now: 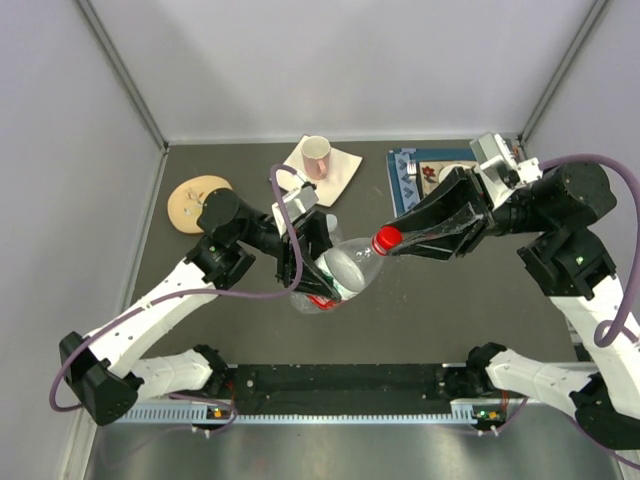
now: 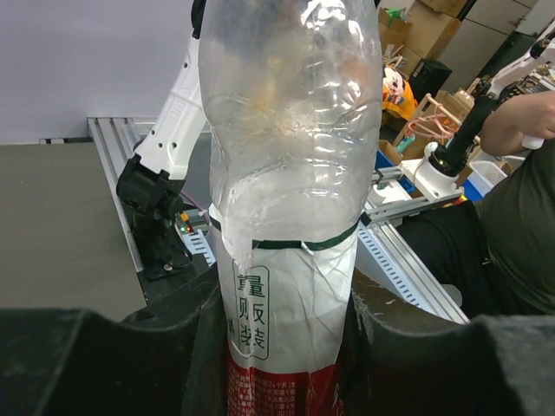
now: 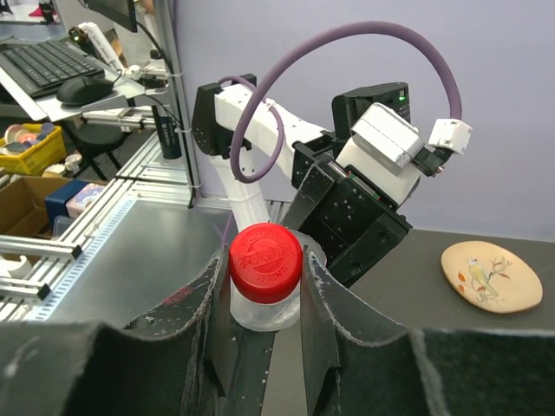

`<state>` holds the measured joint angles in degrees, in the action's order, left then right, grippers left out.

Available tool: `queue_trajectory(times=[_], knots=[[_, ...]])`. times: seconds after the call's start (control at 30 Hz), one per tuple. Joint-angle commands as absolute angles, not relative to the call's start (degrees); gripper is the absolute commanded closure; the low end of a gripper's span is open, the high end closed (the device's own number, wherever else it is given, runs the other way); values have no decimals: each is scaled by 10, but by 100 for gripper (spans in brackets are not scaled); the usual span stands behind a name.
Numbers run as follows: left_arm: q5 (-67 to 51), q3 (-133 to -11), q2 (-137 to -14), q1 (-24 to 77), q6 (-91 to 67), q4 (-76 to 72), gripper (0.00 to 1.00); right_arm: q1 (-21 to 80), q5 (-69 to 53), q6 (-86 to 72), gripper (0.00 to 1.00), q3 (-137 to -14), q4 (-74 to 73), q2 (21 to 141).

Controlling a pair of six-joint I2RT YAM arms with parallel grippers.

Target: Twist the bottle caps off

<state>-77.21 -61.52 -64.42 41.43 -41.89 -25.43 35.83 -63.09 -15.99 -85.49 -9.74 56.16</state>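
One slim clear bottle [image 1: 345,272] with a red-and-white label is held tilted above the table. My left gripper [image 1: 312,262] is shut on its labelled lower body, jaws pressed on both sides in the left wrist view [image 2: 282,347], where the bottle [image 2: 290,156] fills the middle. The red cap [image 1: 387,240] sits on the bottle's neck. My right gripper [image 1: 402,240] is shut on it; in the right wrist view the fingers [image 3: 319,295] flank the red cap [image 3: 265,251], touching both sides. Another clear bottle stands just behind the held one.
A pink-lined mug [image 1: 317,155] stands on a cream napkin at the back centre. A round wooden disc [image 1: 195,202] with a bird picture lies back left and shows in the right wrist view [image 3: 490,276]. A blue patterned mat [image 1: 415,172] lies under my right arm.
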Motion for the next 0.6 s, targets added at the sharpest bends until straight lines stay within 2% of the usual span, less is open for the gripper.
queue_trajectory(times=[0.0,0.23,0.37,0.47,0.5,0.57], knots=[[-709,-631,-642,395,-390,-270,67,363,-681,-163,100,-875,-123,534],[-708,-629,-642,390,-362,-230,67,363,-696,-168,100,-894,-124,536],[-694,-649,-642,391,-288,-121,66,362,-701,-176,100,-896,-119,540],[-665,-655,-635,390,-251,-77,67,360,-609,-162,100,-886,-126,525],[-657,-654,-632,390,-244,-70,67,359,-534,-151,100,-875,-126,512],[-637,-652,-624,389,-225,-57,67,359,-464,-142,100,-868,-138,500]])
